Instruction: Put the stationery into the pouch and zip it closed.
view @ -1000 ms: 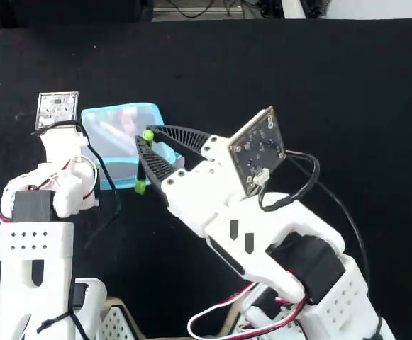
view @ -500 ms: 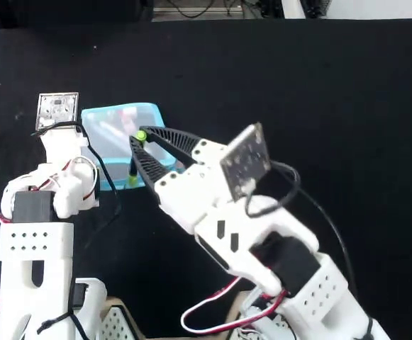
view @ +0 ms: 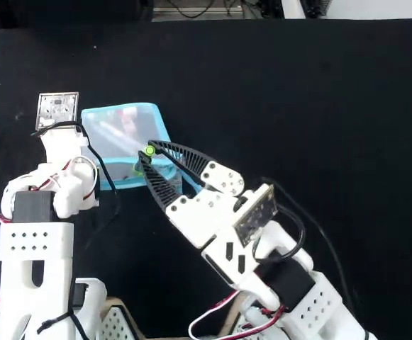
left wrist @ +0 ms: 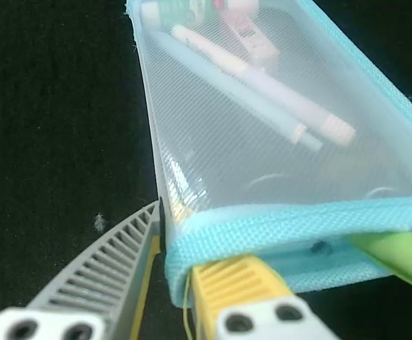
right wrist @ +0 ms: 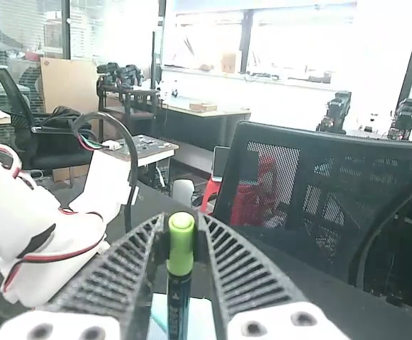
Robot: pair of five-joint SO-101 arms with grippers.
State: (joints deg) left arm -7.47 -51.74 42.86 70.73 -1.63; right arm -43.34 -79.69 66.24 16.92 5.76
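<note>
Step in hand: feeding green marker [right wrist: 180, 244] into pouch [view: 124, 134], which lies at 10 o'clock on table [view: 298, 106]. Right gripper [view: 149, 161] clamped on upright marker, tip at pouch's 5 o'clock edge. Left gripper [left wrist: 174, 237] pinches pouch rim. Next, likely: push marker in, let go, zip.

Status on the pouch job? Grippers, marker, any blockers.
Copy: left gripper shut on pouch edge. The right gripper shut on green marker, its end at the open pouch mouth. Pens inside. Black cable crosses pouch corner.

surface: black table [view: 319, 106] | on it: translucent blue pouch [view: 113, 134], lying flat
</note>
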